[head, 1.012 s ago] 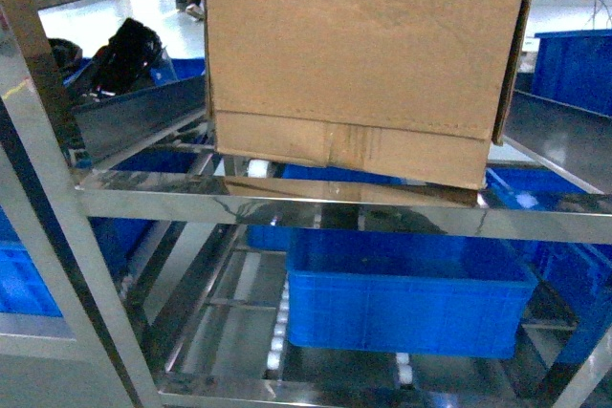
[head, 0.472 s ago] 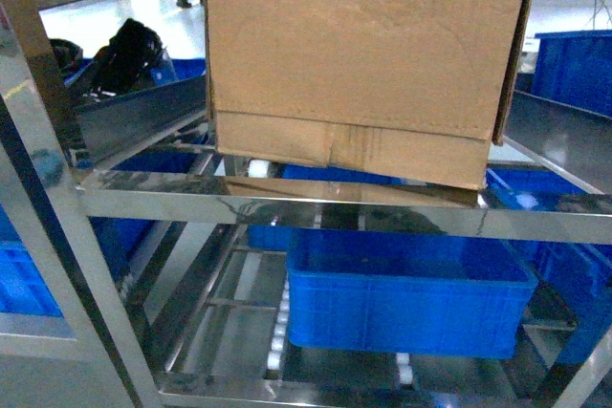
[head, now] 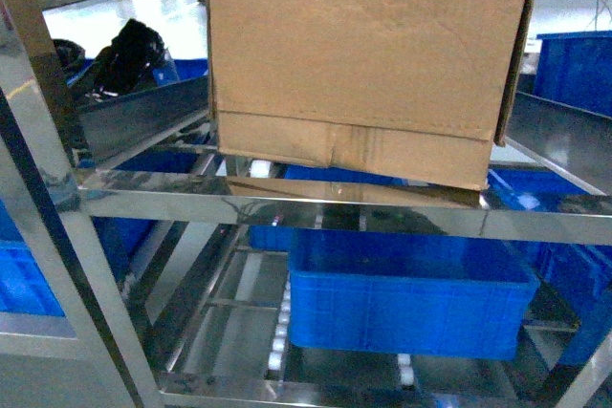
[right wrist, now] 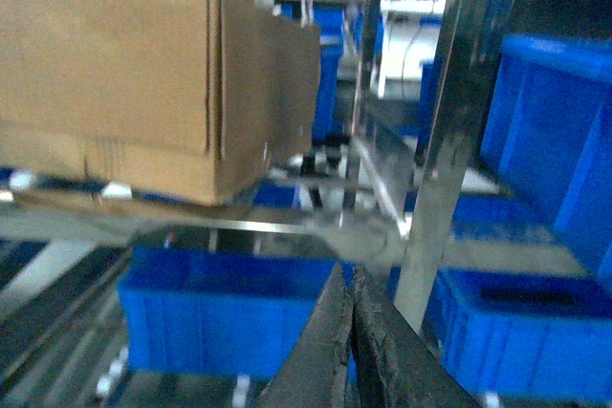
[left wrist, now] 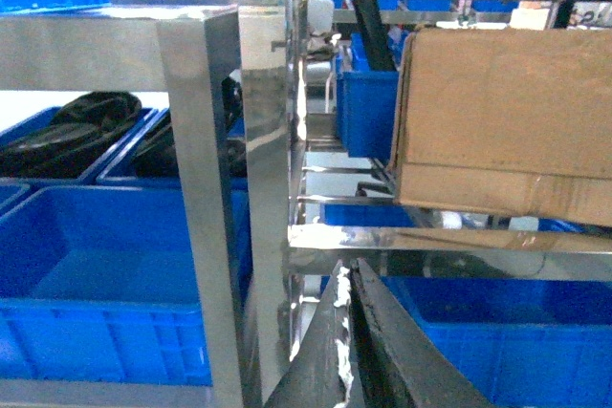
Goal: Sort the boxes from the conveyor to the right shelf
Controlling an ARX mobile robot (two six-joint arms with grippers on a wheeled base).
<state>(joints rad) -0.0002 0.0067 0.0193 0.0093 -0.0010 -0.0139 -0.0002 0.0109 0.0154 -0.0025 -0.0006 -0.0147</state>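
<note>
Large brown corrugated cardboard box [head: 363, 69] is seated on shiny stainless-steel roller shelf [head: 325, 203], upper tier, w/ blue plastic crate [head: 406, 298] below. Left gripper [left wrist: 349, 308] & right gripper [right wrist: 346, 303] are seen pressed closed, empty, clear of box. Arms should be backed straight out so box isn't nudged.

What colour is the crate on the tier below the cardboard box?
Blue; the crate sits under the cardboard box, clearest in the head view.

No text, label, brand, number or sign can be read in any view. The box [head: 363, 64] shows plain brown cardboard faces with no print, and the blue crate [head: 406, 303] and steel shelf [head: 287, 203] carry no legible markings either.
</note>
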